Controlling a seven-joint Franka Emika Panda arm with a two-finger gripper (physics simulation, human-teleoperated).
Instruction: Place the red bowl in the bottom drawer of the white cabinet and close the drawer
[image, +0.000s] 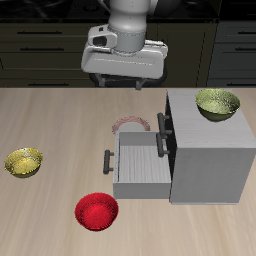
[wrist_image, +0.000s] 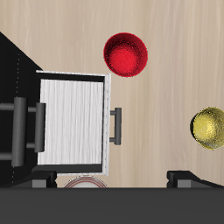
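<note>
Near the table's front edge, red bowl: the red bowl (image: 97, 211) sits on the bare table (image: 40, 115), upright and empty, apart from the drawer's front panel and a little closer to the front edge than that panel.
Bottom drawer: the bottom drawer (image: 140, 168) is pulled out of the white cabinet (image: 210, 150), its ribbed light-grey inside showing, nothing in it; its dark bar handle (image: 108, 162) faces away from the cabinet.
Upper drawer: the upper drawer (image: 168, 125) above it looks pushed in, with a like handle.
Gripper: the gripper (image: 121, 84) hangs high over the table's back part, behind the open drawer, well apart from the red bowl.
Fingers: only two dark tips show at the frame edge of the wrist view, one of them (wrist_image: 48, 181); they stand wide apart with nothing between them.
Other bowls: one yellow-green bowl (image: 24, 161) rests on the table toward the side edge far from the cabinet; another yellow-green bowl (image: 218, 104) stands on the cabinet's top.
Plate on table: a white plate with a reddish rim (image: 128, 125) lies just behind the drawer.
Done so far: the drawer stands open and ready, judging by how it lies.
Left to do: reach the red bowl, grip its rim, carry it over the drawer, set it inside, then push the front panel shut.
Progress: early; the bowl itself is untouched.
</note>
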